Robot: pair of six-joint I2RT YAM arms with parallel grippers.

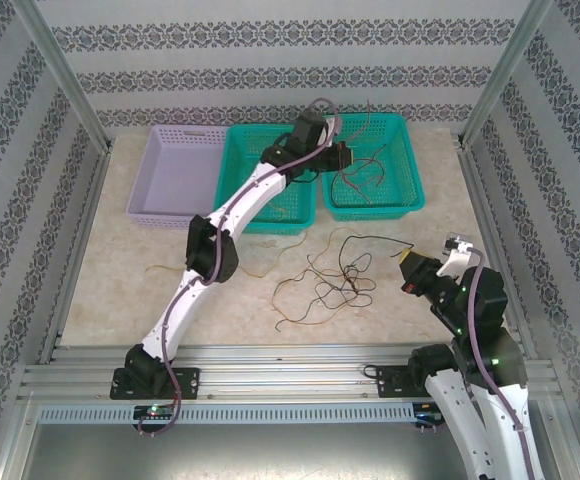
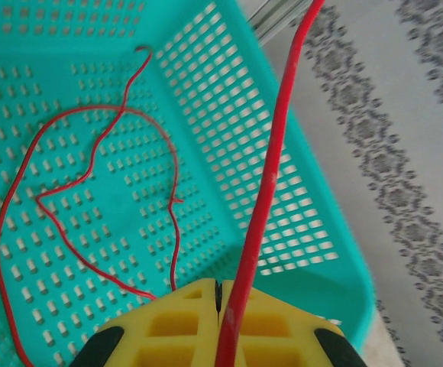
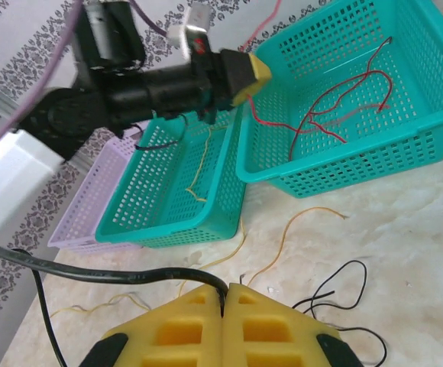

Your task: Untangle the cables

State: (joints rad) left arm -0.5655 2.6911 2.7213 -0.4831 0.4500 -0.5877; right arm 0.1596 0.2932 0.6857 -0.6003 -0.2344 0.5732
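Firmly, L tool (image 2: pixel 218 302) grips red cable (image 2: pixel 272 153).

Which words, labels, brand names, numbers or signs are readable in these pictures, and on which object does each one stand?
None can be read.
The wallpaper bears only an ornamental pattern, and the teal baskets and the lilac basket carry no visible lettering.

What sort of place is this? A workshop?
Probably a robot test cell: left arm and right arm bolted to a metal rail, patterned screens around the table, baskets, loose wires.
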